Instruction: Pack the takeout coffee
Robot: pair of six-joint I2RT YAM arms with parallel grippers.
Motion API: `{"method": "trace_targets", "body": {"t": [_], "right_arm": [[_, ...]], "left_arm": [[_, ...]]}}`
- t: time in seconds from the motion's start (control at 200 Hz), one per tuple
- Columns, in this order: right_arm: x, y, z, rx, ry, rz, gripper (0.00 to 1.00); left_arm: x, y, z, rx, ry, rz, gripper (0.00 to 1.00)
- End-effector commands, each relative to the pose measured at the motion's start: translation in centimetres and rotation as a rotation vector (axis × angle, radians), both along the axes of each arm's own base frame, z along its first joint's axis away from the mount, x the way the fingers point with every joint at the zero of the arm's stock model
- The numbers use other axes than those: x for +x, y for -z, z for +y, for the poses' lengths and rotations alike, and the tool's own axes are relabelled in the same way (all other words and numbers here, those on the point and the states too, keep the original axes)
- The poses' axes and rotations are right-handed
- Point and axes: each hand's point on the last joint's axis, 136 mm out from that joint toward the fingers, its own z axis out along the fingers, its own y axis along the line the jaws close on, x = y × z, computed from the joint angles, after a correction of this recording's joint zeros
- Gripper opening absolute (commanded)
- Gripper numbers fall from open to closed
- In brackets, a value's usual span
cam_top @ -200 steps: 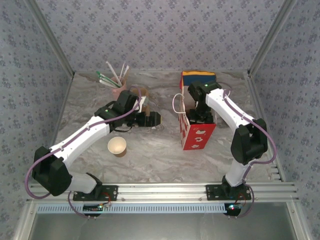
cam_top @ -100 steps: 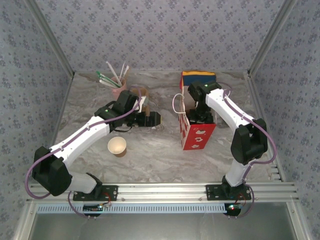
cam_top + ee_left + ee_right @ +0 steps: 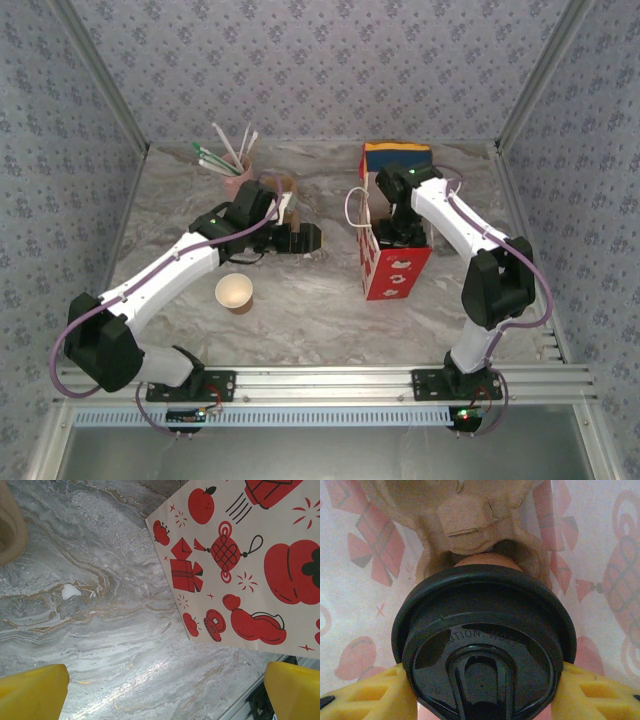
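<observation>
Item: takeout coffee, black-lidded, clamped in my right claw, inside paper bag, at pulp tray. Left claw spread wide, empty. Next, I judge: seat, release.

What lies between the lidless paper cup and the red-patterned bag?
Bare marble tabletop, nothing else: the top view shows an empty stretch from the lidless paper cup to the red-patterned bag.
</observation>
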Motion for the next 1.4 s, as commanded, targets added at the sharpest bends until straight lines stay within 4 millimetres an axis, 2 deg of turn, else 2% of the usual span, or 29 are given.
{"method": "trace_targets", "body": {"t": [0.0, 0.914, 1.394], "right_arm": [[-0.8, 0.4, -0.2, -0.013, -0.003, 0.037, 0.59], [-0.6, 4.0, -0.4, -0.025, -0.002, 0.057, 0.59], [-0.7, 4.6, -0.6, -0.031, -0.005, 0.057, 0.59]], "left_arm": [[-0.4, -1.7, 0.0, -0.028, 0.005, -0.034, 1.00], [-0.6, -2.2, 0.6, -0.015, -0.012, -0.048, 1.00], [-0.8, -2.2, 0.4, -0.018, -0.009, -0.047, 1.00]]}}
